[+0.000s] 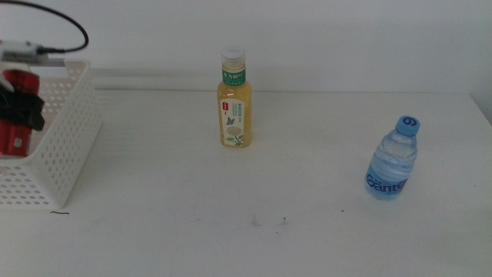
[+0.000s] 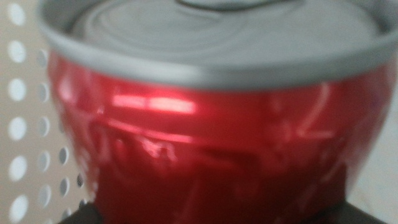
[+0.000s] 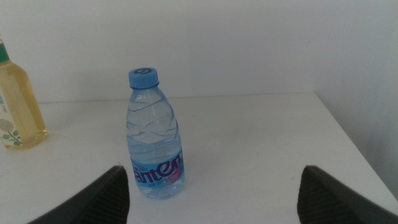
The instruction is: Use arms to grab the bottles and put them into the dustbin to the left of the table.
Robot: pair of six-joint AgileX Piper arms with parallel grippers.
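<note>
Gripping the red soda can point(image 2: 217, 155), the left gripper point(image 1: 23, 111) hangs over the white dustbin point(image 1: 65, 146) at the table's point(image 1: 231, 231) left edge. Its dark jaws are clamped on the can, whose silver lid fills the left wrist view, with the dustbin's perforated wall just beside it. The right gripper point(image 3: 214, 193) waits well above the table with its jaws spread wide apart. The blue-capped water bottle point(image 3: 154, 137) stands upright just ahead of it, nearer one jaw and touching neither. Farther off on that same side stands the yellow tea bottle point(image 1: 234, 100), upright, well apart from both grippers.
</note>
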